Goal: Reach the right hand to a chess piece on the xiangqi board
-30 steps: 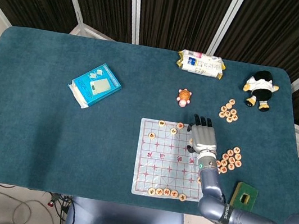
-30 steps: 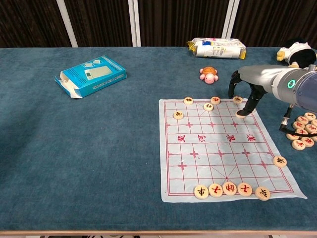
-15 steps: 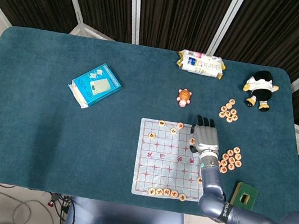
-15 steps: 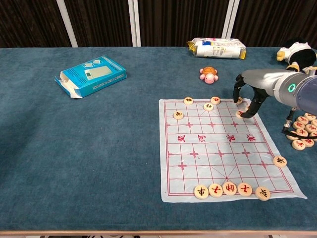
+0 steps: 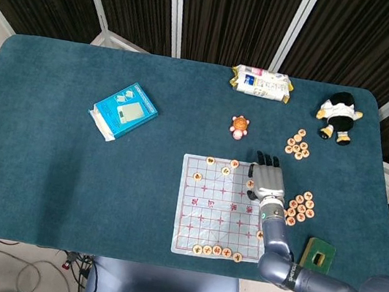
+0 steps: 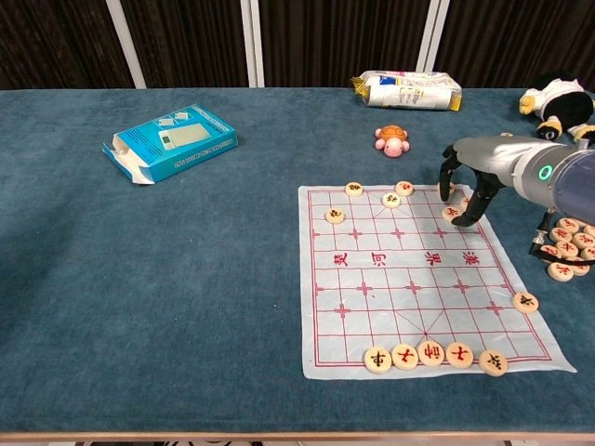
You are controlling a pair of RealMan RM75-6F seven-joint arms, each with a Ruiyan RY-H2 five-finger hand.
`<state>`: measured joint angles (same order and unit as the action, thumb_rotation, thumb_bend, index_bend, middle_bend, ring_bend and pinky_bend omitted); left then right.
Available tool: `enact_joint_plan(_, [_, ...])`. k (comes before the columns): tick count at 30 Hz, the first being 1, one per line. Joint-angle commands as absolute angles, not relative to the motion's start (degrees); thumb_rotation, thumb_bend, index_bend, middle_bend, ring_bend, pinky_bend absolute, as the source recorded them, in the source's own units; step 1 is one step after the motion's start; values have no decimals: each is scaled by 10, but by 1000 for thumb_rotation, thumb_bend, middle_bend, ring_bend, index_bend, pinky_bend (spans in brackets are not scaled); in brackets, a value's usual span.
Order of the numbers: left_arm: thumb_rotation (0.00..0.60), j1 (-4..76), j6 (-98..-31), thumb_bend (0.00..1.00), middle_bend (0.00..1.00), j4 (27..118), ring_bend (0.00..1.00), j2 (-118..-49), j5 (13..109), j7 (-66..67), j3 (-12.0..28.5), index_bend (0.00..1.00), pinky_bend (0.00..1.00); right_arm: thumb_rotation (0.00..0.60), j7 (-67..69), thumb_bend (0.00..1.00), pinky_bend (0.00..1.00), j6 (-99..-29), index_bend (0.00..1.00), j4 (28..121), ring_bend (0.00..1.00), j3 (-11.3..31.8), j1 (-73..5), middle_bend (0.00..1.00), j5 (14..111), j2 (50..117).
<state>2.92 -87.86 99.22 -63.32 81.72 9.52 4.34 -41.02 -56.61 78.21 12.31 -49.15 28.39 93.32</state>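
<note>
Since a second ago the right robot hand [image 5: 265, 178] has shifted slightly toward the board's right edge and sunk lower over a piece there.

Head view: it lies palm down at the upper right corner of the pale plastic xiangqi board [image 5: 206, 214] with red grid lines, on the teal felt counter [image 5: 50, 168]. Loose round wooden discs [image 5: 300, 206] lie just right of it.

Chest view: the right robot hand [image 6: 468, 177] arches, fingers apart and pointing down, a fingertip [image 6: 462, 218] touching the round wooden chess piece [image 6: 452, 213] near the board's far right edge; whether it grips the piece I cannot tell. A small turtle toy [image 6: 392, 139] sits beyond the board.
</note>
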Motion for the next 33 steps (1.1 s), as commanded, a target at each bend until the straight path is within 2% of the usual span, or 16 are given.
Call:
enact_joint_plan(1, [600,29,-878,8,0,992,0,-634,817,97,43,0,46,600,-408,345,0,-564,433,776,0,122,-492,0,284,937])
enact_joint_plan(33, [600,30,-879,8,0,992,0,-637,815,104,44,0,46,600,-409,345,0,-552,481,742,0,127,-502,0,272,957])
